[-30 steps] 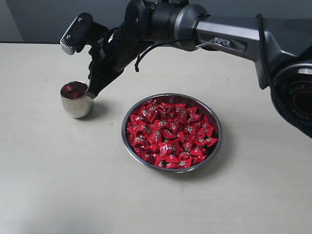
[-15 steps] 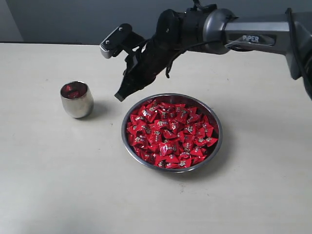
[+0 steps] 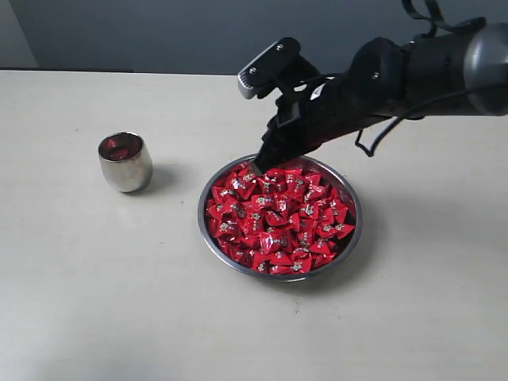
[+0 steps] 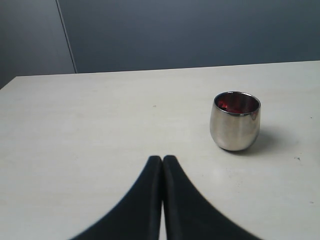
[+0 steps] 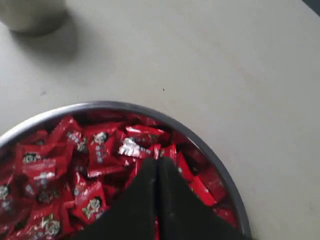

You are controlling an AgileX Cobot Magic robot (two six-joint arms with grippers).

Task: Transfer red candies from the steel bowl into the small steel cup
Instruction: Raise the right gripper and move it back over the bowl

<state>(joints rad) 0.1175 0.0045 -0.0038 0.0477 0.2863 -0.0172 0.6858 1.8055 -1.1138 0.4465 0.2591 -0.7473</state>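
- Exterior view: my right pincer (image 3: 257,166) reaches in from the right. Its tip is at the far-left edge of the steel bowl (image 3: 279,277), just over the red candies (image 3: 278,222).
- The same view shows the small steel cup (image 3: 125,168) upright on the table (image 3: 95,317), well apart from the bowl, on its left. My left pincer does not appear here.
- Right wrist view only: my right pincer (image 5: 157,162) has both fingers pressed flat together with nothing visible between them. The tip is above the red candies (image 5: 95,150), close inside the bowl rim (image 5: 125,105). I cannot tell whether the tip touches the sweets.
- Left wrist view only: my left pincer (image 4: 162,159) is likewise pressed together and holds nothing. It hangs over bare table, apart from the small steel cup (image 4: 234,127).
- This view looks into the cup from nearer: red shows inside, below the rim.
- Count: 1 bowl, 1 cup and 2 pincers, of which 1 shows in the exterior view.
- Count of candies: the bowl holds a heaped layer, too many to number. The quantity in the cup cannot be told.
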